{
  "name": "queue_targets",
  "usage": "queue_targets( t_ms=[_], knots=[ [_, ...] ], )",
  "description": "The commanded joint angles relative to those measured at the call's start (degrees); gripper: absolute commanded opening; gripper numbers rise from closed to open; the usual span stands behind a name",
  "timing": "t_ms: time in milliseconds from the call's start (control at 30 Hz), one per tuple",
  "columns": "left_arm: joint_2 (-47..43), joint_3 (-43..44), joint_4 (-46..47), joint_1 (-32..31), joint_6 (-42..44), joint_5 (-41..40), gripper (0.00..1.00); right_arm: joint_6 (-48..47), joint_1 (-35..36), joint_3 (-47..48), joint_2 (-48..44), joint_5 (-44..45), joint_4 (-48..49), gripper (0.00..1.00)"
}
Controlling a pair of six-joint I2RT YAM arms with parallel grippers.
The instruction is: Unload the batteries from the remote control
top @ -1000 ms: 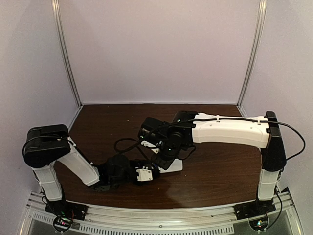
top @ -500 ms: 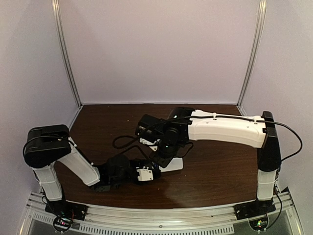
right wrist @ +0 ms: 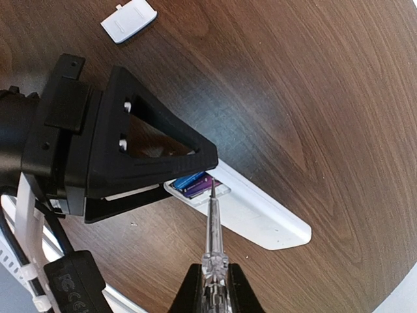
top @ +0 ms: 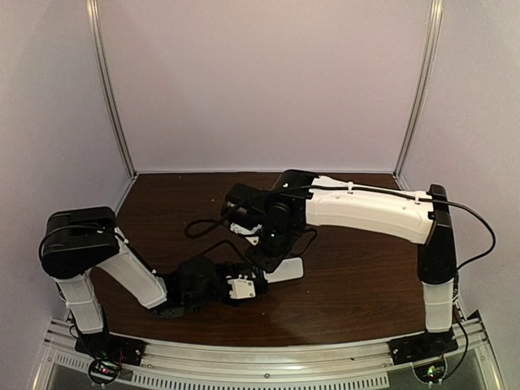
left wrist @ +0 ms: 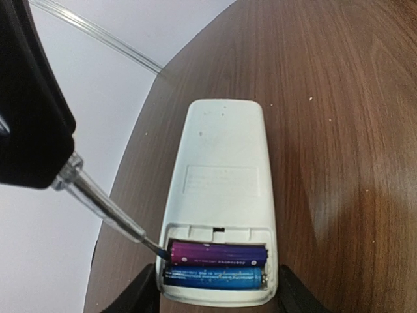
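Left fingers (left wrist: 140, 297) grip remote control (left wrist: 221, 163), batteries (left wrist: 218, 263) in compartment (left wrist: 215, 294)

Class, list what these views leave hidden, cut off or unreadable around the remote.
- Left wrist view: bottom edge cuts off the left gripper; print on the batteries too small to read.
- Right wrist view: left gripper hides a small part of the batteries.
- Top view: the arms cover the batteries and part of the remote.
- Every view: remote lies face down, buttons unseen.
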Motion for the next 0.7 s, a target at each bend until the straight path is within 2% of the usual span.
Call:
queue_targets(
  t_ms=[0, 667],
  knots=[
    [1.2, 0.2, 2.0, -1.7, 0.9, 2.4, 0.0, 1.4, -2.6, 3.3, 1.2, 7.0, -0.8, 0.0],
    [1.8, 0.6, 1.7, -1.8, 1.3, 1.7, 0.0, 1.1, -4.5, 11.6, 4.7, 7.8, -2.5, 0.0]
  ],
)
